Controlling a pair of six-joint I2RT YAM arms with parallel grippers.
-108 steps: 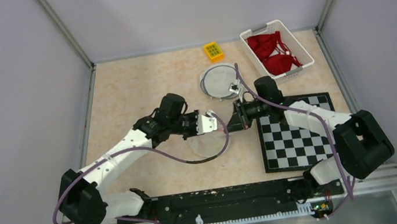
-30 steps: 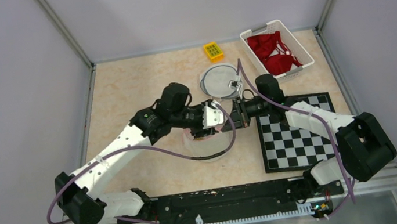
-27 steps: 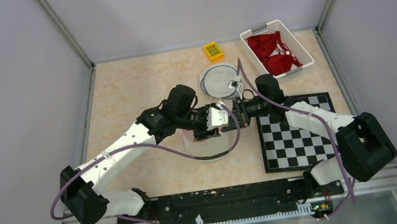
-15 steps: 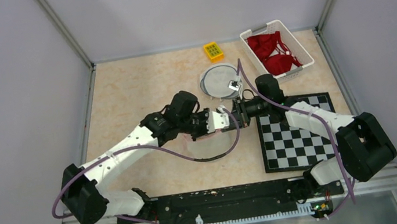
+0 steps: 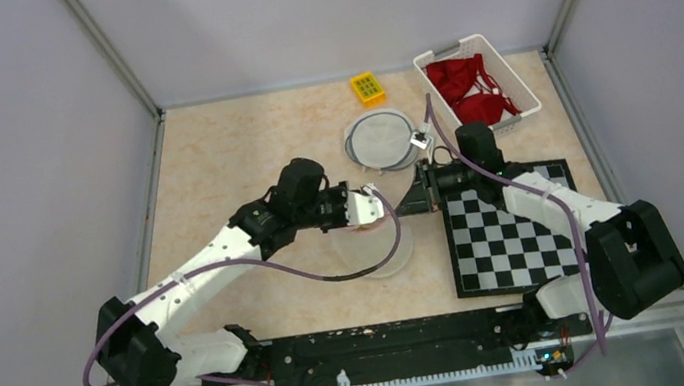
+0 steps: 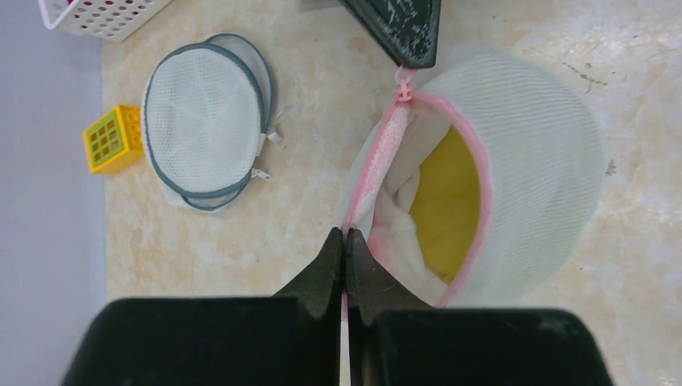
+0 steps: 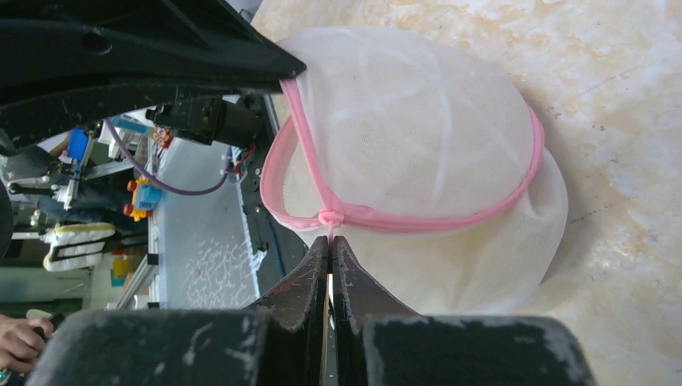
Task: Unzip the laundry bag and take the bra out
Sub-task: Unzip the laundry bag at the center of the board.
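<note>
Pink zip edge (image 6: 378, 169) is pinched tight in the left claw (image 6: 344, 235), the right claw (image 7: 330, 241) clamped on the little pull tab (image 7: 329, 218), laundry bag (image 6: 539, 161) in the middle of the desk (image 5: 214, 171) and part open with the yellow bra (image 6: 446, 201) inside, so pull off-line and that tab could slip, or the bag just drags.

The laundry bag (image 6: 547, 185) is white mesh cloth, the table (image 6: 241, 233) smooth.

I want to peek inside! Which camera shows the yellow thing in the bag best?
Left wrist view: the bag gapes open, showing the yellow thing inside. Right wrist view shows only mesh over it; top view is too far.
</note>
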